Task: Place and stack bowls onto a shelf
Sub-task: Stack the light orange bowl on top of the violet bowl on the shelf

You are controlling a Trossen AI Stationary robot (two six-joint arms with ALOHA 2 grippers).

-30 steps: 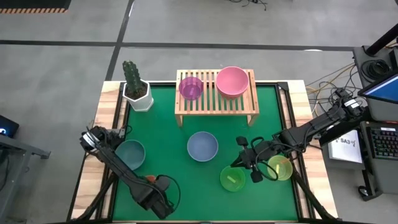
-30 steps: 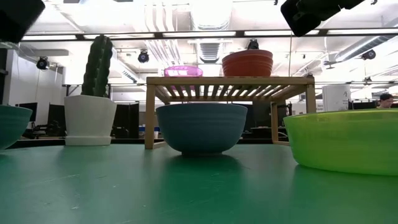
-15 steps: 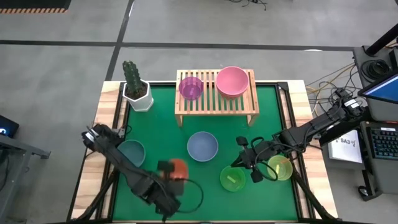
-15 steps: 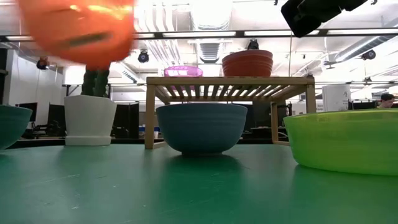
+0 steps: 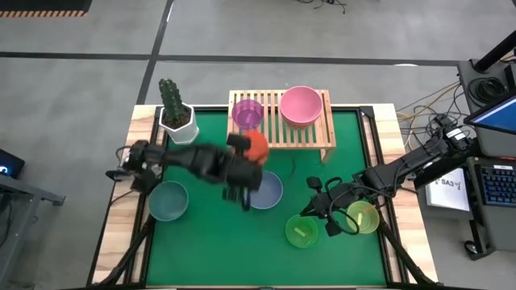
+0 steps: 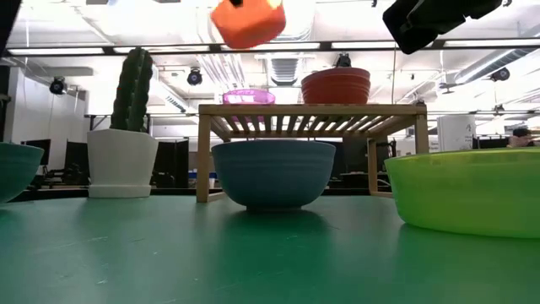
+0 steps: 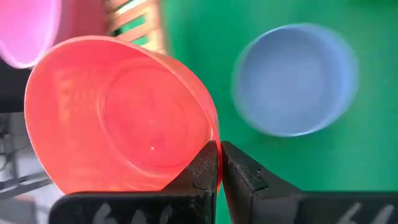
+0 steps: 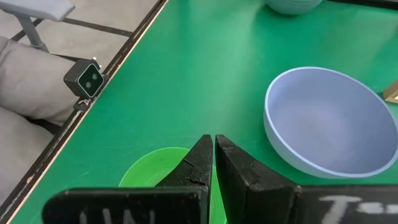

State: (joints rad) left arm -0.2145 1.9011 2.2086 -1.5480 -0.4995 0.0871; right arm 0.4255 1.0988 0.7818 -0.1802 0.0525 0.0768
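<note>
At the centre of the high view, we see the left gripper [image 5: 244,171] clamped on the rim of a red bowl [image 5: 255,147], carried in the air just in front of the shelf [image 5: 281,134] and above the blue bowl [image 5: 266,192]. A purple bowl [image 5: 247,113] and a pink bowl [image 5: 301,105] sit on the shelf. At lower right, the right gripper [image 5: 329,211] hangs closed and empty beside the green bowl [image 5: 302,232].

Glossy translucent plastic red bowl [image 7: 118,118], smooth matt blue bowl [image 6: 272,173], pale slatted wood shelf [image 6: 310,118], matt green table mat [image 5: 210,242]
</note>
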